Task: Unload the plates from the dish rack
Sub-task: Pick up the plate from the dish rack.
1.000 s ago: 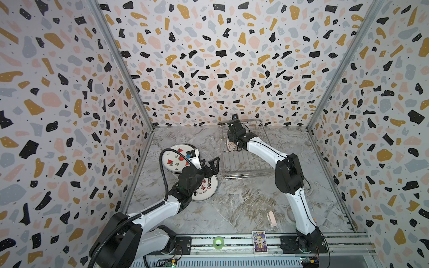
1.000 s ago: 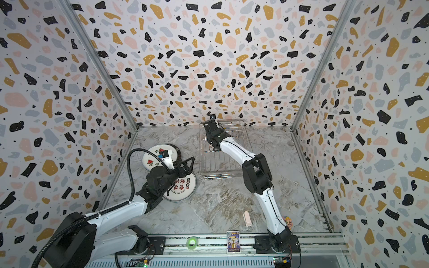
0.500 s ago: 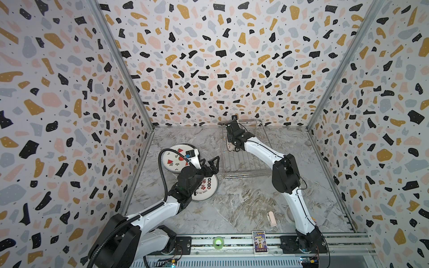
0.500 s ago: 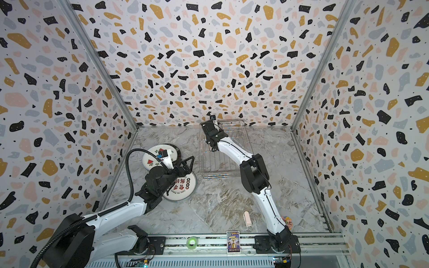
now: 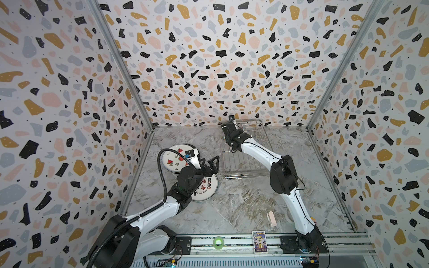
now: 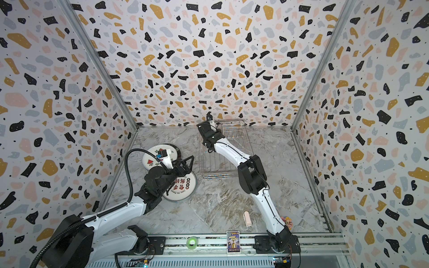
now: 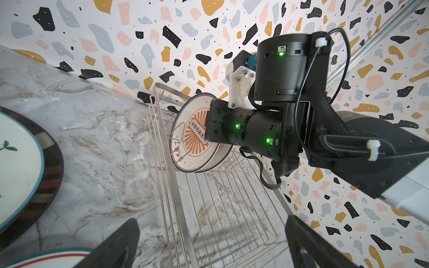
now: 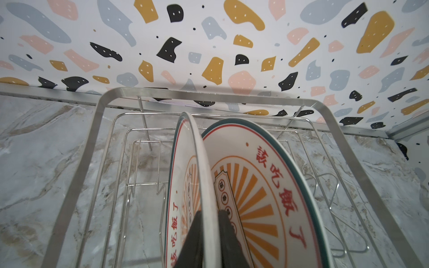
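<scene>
The silver wire dish rack [image 5: 246, 177] stands at the back of the table. Two orange-sunburst plates stand upright at its far end. My right gripper [image 8: 210, 214] is shut on the rim of the nearer sunburst plate [image 8: 204, 174]; the other sunburst plate [image 8: 267, 185] leans behind it. In the left wrist view the held plate [image 7: 192, 143] sits behind a wire prong. My left gripper [image 5: 210, 166] hangs open and empty over the red-lettered plate [image 5: 206, 188], beside the rack's front left corner. A watermelon plate [image 5: 176, 157] lies on a dark plate [image 6: 177, 150] further left.
Patterned walls close in the table on three sides. Along the front rail sit a green tape roll [image 5: 218, 241] and a printed card [image 5: 259, 237]. A small pink object [image 5: 272, 218] lies on the table near the right arm's base.
My right gripper has closed onto the sunburst plate's rim, and its arm has shifted slightly to the left. The left arm has stayed put.
</scene>
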### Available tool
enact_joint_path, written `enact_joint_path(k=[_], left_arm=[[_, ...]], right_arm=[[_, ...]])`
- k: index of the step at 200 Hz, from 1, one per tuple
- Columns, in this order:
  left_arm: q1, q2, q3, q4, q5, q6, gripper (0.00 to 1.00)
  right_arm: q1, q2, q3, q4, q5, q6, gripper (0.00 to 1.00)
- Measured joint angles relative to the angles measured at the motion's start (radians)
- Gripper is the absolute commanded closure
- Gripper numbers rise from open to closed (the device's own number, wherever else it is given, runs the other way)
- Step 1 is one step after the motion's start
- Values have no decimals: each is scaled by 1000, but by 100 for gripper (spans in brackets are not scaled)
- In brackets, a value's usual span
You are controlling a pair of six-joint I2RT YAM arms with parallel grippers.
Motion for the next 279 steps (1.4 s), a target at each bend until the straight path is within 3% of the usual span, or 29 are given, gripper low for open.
enact_joint_path(k=[138,185,241,279], left_arm=[[0,0,-22,50,-8,-48,0],[0,-19,-48,52,-8,-65,0],[0,-94,-56,21,-6,-80,0],[0,-179,-58,-33,-2,-82,0]], right_arm=[[47,-259,-237,140,64,-120,90],[78,-368,-386,210,84,-143,93],[154,-595,-603,320,73,-161,93],[154,-787,-790,409,-13,-154,93]])
